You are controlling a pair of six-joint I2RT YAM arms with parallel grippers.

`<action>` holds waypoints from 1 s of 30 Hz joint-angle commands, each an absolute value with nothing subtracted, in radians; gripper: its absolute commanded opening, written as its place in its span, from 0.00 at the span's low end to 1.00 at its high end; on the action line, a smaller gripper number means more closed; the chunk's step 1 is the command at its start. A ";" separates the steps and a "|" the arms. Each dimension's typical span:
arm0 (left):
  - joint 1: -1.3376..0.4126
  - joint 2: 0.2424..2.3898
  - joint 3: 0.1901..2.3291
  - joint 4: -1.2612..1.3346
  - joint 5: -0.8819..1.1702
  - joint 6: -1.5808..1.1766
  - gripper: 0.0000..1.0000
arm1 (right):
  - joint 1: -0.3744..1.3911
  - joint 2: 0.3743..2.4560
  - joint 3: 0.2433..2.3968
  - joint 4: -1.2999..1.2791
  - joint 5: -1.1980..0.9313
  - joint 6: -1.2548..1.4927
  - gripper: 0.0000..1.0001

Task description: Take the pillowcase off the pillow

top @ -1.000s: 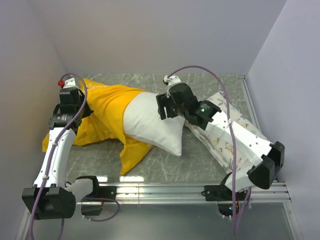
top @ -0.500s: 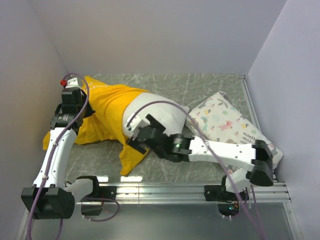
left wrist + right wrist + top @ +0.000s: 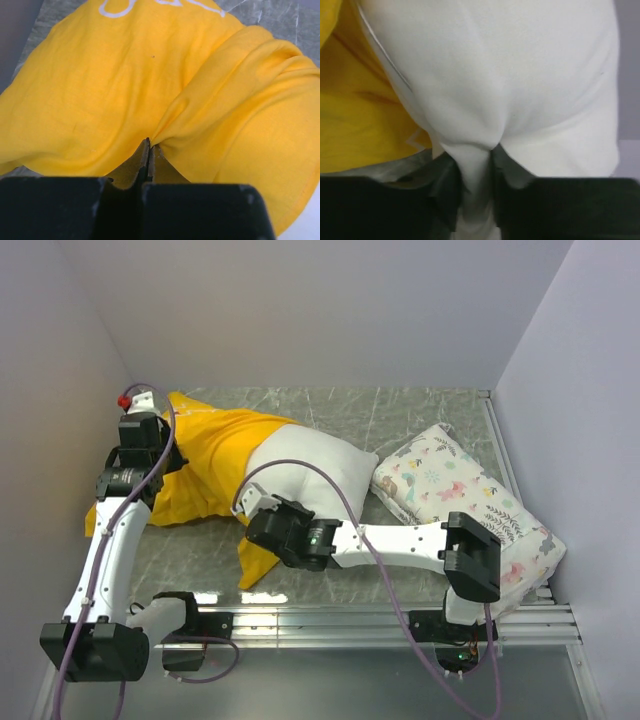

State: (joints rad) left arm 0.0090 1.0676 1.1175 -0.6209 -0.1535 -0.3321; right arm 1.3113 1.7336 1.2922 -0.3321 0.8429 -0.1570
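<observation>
The yellow pillowcase [image 3: 210, 455] lies bunched at the left of the table and still covers the left end of the plain white pillow [image 3: 315, 470]. My left gripper [image 3: 150, 455] sits at the case's left end. In the left wrist view its fingertips [image 3: 149, 146] are shut on a fold of the pillowcase [image 3: 125, 85]. My right gripper [image 3: 265, 520] reaches across the front to the pillow's near edge. In the right wrist view this gripper [image 3: 476, 157] is shut on a pinch of the white pillow [image 3: 500, 75], with the yellow pillowcase [image 3: 355, 115] to the left.
A white pillow printed with small animals and leaves [image 3: 450, 490] lies at the right, against the right wall. The right arm's long link [image 3: 400, 538] spans the front of the marble table [image 3: 190, 550]. A metal rail [image 3: 330, 618] runs along the near edge. Walls enclose three sides.
My right arm swung from above the pillow's right side down to its near edge, then closed on the white fabric. The printed pillow is uncovered. The left arm has not moved.
</observation>
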 commanded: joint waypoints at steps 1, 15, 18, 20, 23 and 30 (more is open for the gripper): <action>0.008 1.029 1.198 -0.592 -0.176 -0.304 0.00 | 1.284 1.721 1.408 -0.362 0.859 -0.153 0.11; 0.006 1.143 1.511 -0.653 -0.186 -0.284 0.06 | 1.044 1.473 1.892 -0.634 0.099 0.131 0.00; -0.043 1.183 1.519 -0.634 -0.169 -0.281 0.13 | 0.899 1.453 1.765 -0.588 0.024 0.222 0.00; -0.066 1.222 1.514 -0.626 -0.170 -0.276 0.18 | 0.788 1.430 1.587 -0.484 -0.050 0.287 0.00; -0.124 1.267 1.494 -0.600 -0.186 -0.275 0.36 | 0.695 1.439 1.383 -0.373 -0.103 0.389 0.00; -0.224 1.253 1.474 -0.512 -0.176 -0.296 0.69 | 0.647 1.577 1.246 -0.287 -0.103 0.431 0.00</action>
State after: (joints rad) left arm -0.2047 1.2953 1.4521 -0.6079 -0.1799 -0.2913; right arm 0.6399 1.5402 1.2850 -0.3176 -0.0803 0.3614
